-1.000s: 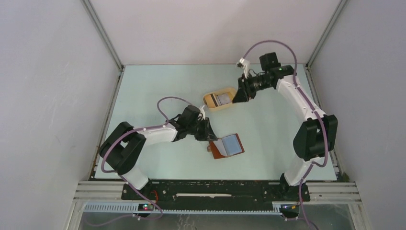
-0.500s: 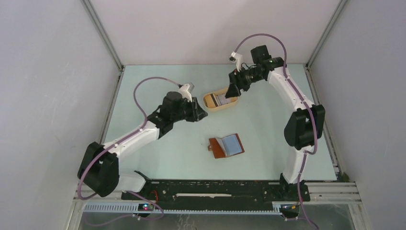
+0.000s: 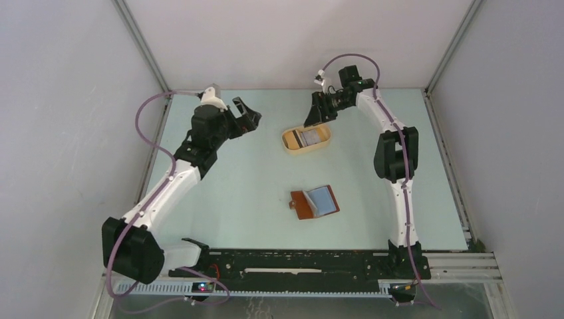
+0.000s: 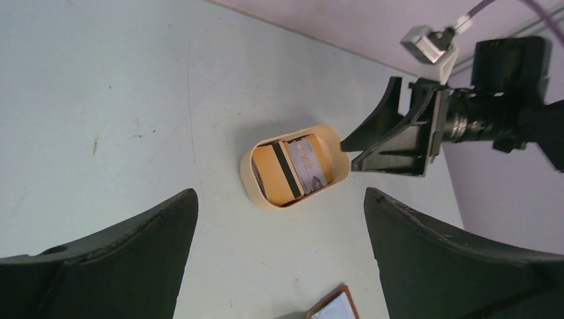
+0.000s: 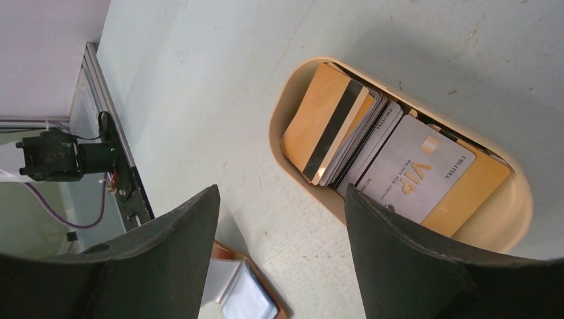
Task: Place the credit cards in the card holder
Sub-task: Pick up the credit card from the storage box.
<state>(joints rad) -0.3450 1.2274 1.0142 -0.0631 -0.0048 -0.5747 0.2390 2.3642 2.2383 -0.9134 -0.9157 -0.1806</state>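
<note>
Fingers of the right gripper [image 5: 281, 199] are spread above the credit cards [image 5: 406, 173] in the tray [image 5: 275, 129], upper centre, ready for picking; the left gripper [image 3: 247, 118] is held spread, empty, upper left.

Tray [image 3: 286, 141] sat toward far edge of table [image 3: 219, 193], about mid-width. Credit cards [image 3: 308, 137] lay stacked inside tray. Card holder [image 3: 314, 203] lay open near table middle, closer to front edge than tray, well apart from it. Right gripper [image 3: 311, 121] hung just behind tray's far side. Left gripper [image 3: 251, 119] hung left of tray, toward far-left corner, well apart.
</note>
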